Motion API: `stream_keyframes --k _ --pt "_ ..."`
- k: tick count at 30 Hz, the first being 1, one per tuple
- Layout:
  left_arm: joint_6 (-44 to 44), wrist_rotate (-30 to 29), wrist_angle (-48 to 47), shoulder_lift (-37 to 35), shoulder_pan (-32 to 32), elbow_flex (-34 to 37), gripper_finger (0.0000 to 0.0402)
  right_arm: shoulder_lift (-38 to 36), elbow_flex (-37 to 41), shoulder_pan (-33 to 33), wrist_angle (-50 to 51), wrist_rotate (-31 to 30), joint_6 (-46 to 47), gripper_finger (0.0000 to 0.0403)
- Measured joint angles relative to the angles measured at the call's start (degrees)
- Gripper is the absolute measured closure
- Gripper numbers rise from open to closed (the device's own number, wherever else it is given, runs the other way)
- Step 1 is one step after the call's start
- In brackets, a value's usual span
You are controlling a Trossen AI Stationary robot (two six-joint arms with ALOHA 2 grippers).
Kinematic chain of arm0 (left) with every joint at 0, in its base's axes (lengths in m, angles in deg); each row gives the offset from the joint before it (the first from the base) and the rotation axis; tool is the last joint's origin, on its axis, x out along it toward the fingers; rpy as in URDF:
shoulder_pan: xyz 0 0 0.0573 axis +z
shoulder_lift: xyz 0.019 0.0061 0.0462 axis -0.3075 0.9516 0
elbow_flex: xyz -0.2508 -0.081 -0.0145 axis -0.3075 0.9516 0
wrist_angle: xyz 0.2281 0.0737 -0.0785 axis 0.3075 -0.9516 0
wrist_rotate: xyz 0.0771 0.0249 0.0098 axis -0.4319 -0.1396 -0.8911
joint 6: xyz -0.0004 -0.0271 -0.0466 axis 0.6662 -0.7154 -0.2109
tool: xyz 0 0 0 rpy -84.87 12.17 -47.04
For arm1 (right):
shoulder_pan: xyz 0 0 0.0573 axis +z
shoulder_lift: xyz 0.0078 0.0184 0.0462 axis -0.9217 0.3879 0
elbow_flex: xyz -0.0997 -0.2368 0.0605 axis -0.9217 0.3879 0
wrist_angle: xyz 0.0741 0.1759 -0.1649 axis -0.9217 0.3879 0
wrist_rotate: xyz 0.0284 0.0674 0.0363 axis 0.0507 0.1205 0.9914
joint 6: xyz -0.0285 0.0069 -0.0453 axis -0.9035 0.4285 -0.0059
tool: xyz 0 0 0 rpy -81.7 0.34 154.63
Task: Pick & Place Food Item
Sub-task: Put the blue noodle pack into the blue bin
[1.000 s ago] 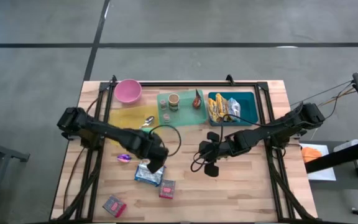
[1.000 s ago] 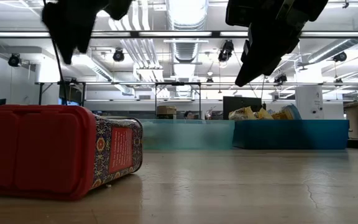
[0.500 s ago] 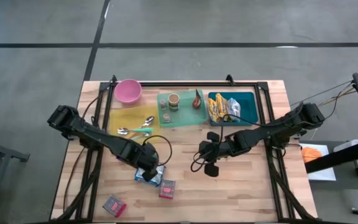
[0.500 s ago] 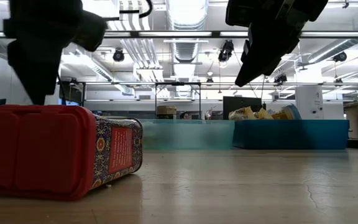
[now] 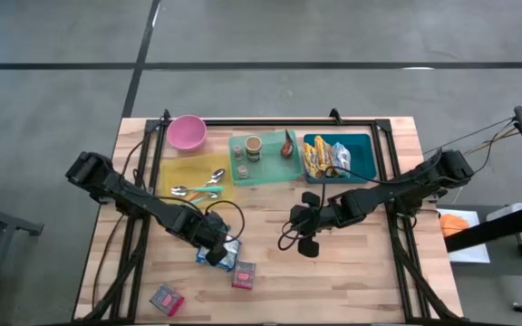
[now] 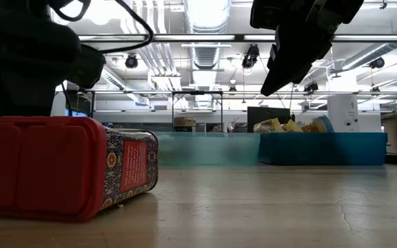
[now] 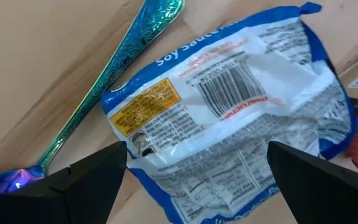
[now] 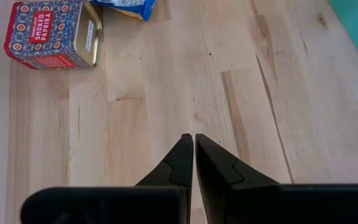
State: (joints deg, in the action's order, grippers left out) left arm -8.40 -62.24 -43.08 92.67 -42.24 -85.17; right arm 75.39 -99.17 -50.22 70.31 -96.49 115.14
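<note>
The food item is a blue-and-white packet (image 7: 229,106) with a barcode, lying flat on the wooden table (image 5: 370,263) near its front left. My left gripper (image 7: 196,149) hangs open just above it, pointing steeply down, one finger over each side of the packet (image 5: 230,255). I cannot see it touching. My right gripper (image 8: 193,138) is shut and holds nothing, hovering over bare wood at the table's middle (image 5: 294,220).
A teal metal spoon (image 7: 123,62) lies beside the packet. A paprika tin (image 5: 244,274) lies just to its near right, and a red tin (image 5: 166,299) near the front edge. Yellow (image 5: 188,167), green (image 5: 270,167) and teal (image 5: 362,145) trays and a pink bowl (image 5: 188,132) line the far side.
My left gripper has come down and toward the table's near edge, onto the spot over the packet, and has tipped to point more steeply down. Its fingers have stayed open. The packet has not moved.
</note>
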Motion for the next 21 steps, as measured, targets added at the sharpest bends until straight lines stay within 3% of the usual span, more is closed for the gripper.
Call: stream_keyframes --k 11,21 --pt "-5.51 0.00 5.68 -0.90 0.00 3.84 0.0019 0.00 0.00 0.00 -0.01 0.00 0.00 0.0386" --pt "-7.52 0.02 10.56 -1.31 0.00 5.45 0.0162 0.00 0.00 0.01 0.00 0.00 -0.02 0.0386"
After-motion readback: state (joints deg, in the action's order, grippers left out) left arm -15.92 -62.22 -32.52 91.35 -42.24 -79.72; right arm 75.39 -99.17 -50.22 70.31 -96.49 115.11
